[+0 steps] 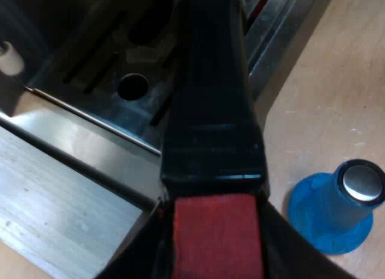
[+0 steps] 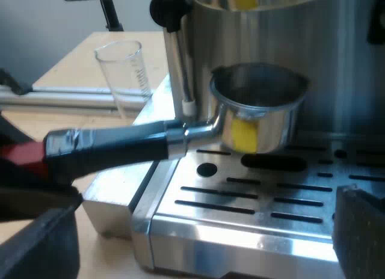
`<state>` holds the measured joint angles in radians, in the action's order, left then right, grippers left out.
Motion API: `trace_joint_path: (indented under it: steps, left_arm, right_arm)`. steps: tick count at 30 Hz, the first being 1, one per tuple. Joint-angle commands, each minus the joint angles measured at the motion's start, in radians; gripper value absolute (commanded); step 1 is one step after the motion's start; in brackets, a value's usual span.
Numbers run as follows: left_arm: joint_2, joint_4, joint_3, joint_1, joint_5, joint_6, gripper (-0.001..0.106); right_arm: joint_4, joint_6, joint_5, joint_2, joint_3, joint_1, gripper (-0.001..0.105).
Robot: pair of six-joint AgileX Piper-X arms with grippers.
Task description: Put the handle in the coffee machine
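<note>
My left gripper (image 1: 216,246) squeezes the holder (image 2: 255,110) by its red end over the tray (image 2: 198,222), my right gripper (image 2: 198,243) is open; lift it flat under the machine (image 2: 343,62), then twist.

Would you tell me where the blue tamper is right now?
In the left wrist view, the blue tamper stands upright on the wooden table beside the espresso machine's drip tray, near the holder's red handle end.

Dark, red-ended handle (image 1: 210,110) over the machine's drip tray (image 1: 102,62), blue tamper (image 1: 337,216) nearby on the table (image 1: 325,92).
</note>
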<state>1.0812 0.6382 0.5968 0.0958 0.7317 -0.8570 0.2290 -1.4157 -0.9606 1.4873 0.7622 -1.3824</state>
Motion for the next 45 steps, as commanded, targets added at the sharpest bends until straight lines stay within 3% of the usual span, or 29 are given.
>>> trace_joint_path:
  steps: [1, 6, 11, 16, 27, 35, 41, 45]
  left_arm:
    - [0.003, -0.047, 0.014, -0.002, 0.074, 0.001, 0.000]
    - [0.024, -0.082, 0.014, 0.026, 0.128, 0.001, 0.000]
    - [0.070, -0.145, 0.014, 0.089, 0.187, 0.001, 0.000]
    - [0.088, -0.181, 0.014, 0.088, 0.250, 0.004, 0.000]
    - [0.118, -0.208, 0.014, 0.085, 0.257, 0.010, 0.000]
    - [0.118, -0.231, 0.018, 0.027, 0.253, 0.010, 0.000]
    - [0.118, -0.263, 0.023, 0.019, 0.167, -0.002, 0.000]
    - [0.118, -0.263, 0.042, 0.019, 0.176, -0.017, 0.000]
  right_arm:
    - [0.096, -0.069, -0.006, -0.008, -0.026, 0.006, 0.086]
    - [0.139, -0.141, -0.006, 0.011, -0.033, 0.006, 0.086]
    - [0.150, -0.149, 0.015, 0.025, -0.033, 0.006, 0.086]
    - [0.172, -0.128, 0.018, 0.025, -0.033, 0.006, 0.086]
    - [0.178, -0.128, 0.022, 0.025, -0.033, 0.006, 0.086]
    - [0.178, -0.128, 0.022, 0.025, -0.033, 0.006, 0.086]
    - [0.178, -0.128, 0.022, 0.025, -0.033, 0.006, 0.086]
    - [0.178, -0.128, 0.022, 0.025, -0.033, 0.006, 0.086]
